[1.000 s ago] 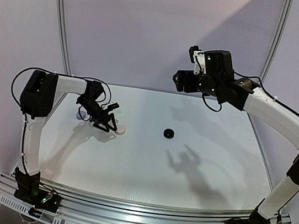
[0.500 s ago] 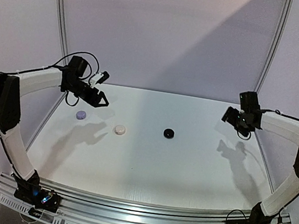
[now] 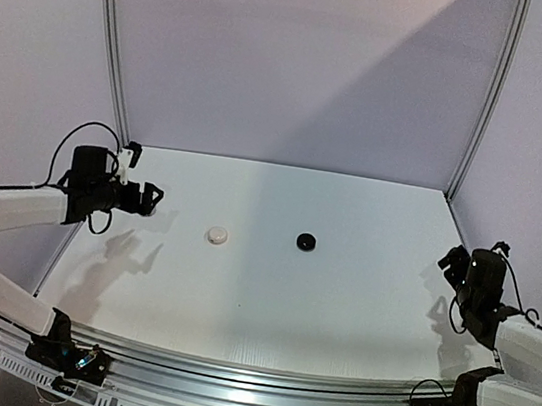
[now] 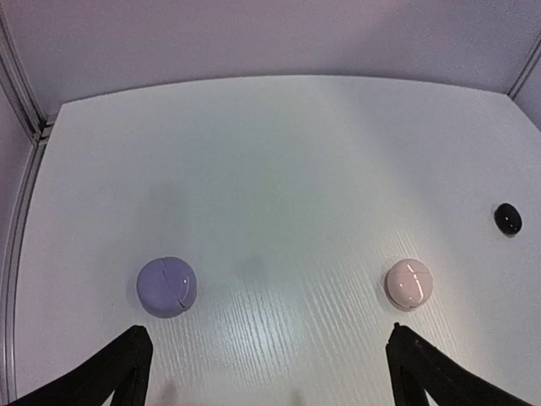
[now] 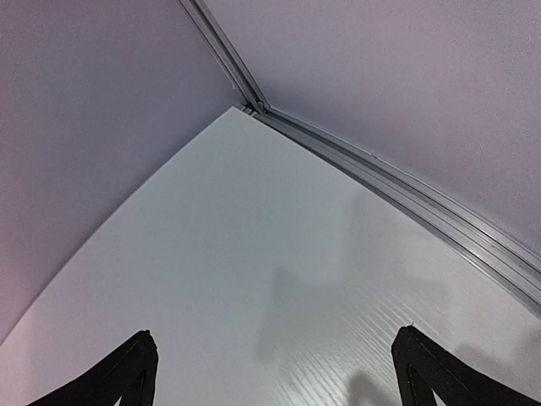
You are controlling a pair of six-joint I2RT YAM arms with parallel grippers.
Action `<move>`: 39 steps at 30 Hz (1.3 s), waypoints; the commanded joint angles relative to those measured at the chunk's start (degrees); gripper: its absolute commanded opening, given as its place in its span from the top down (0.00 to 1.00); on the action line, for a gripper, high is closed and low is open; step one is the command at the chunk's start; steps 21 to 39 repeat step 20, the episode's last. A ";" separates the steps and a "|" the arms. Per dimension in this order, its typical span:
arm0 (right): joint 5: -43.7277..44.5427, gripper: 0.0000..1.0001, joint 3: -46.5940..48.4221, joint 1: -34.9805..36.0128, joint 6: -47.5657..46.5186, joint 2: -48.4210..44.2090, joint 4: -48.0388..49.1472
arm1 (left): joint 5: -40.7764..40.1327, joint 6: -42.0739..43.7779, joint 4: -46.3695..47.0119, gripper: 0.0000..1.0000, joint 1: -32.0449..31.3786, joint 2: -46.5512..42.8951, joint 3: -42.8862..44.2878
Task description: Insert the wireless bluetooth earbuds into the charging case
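Note:
Three closed round charging cases lie on the white table: a lavender case (image 4: 166, 287), a pale pink-white case (image 3: 217, 235) (image 4: 409, 283) and a small black case (image 3: 306, 240) (image 4: 507, 218). No wireless bluetooth earbuds show in any view. My left gripper (image 3: 149, 197) (image 4: 266, 359) hangs open at the table's left side. It faces the lavender and pale cases and holds nothing. In the top view it hides the lavender case. My right gripper (image 3: 453, 261) (image 5: 275, 359) stands open and empty low at the right edge, far from all the cases.
Metal frame rails (image 5: 397, 182) run along the table's front and sides under lilac backdrop walls. The right wrist view holds only bare table (image 5: 254, 254) and a back corner. The arms' bases (image 3: 68, 356) sit at the near edge.
Both arms have swung outward, the left up to the left edge and the right down to the right edge. Both grippers' jaws have spread wider.

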 commanded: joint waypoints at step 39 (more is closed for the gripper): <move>3.16 0.02 -6.36 0.07 -4.50 -8.33 5.50 | -13.83 -0.72 27.55 0.01 4.53 -14.20 -25.14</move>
